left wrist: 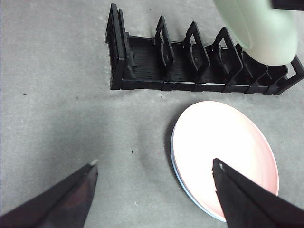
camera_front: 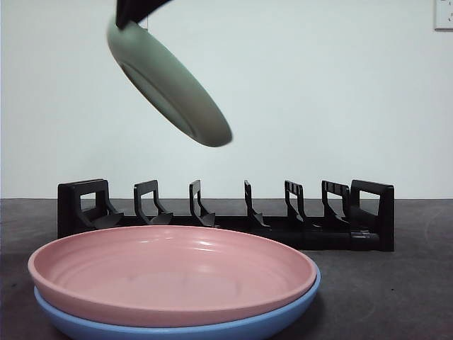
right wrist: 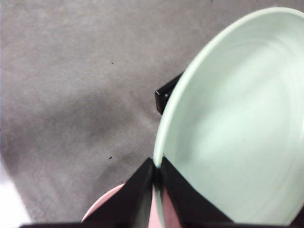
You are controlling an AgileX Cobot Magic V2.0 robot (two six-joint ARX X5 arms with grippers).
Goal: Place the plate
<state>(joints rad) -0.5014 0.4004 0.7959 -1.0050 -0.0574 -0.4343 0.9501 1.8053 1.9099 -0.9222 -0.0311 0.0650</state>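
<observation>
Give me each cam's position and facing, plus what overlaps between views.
Front view: low, at table height, looking level across the pink plate stacked on the blue plate to the black rack; the right tool enters at the top, holding the green plate tilted.
Left wrist view: high on the left arm, looking down at the table; the open left tool hangs over bare table and the pink plate's edge.
Right wrist view: on the right arm, close to the green plate's rim; jaws pinch it.
Shared: green plate in all three.

Open rack slots (camera_front: 219, 209), air clear above; stacked plates (camera_front: 173, 273) just in front.
</observation>
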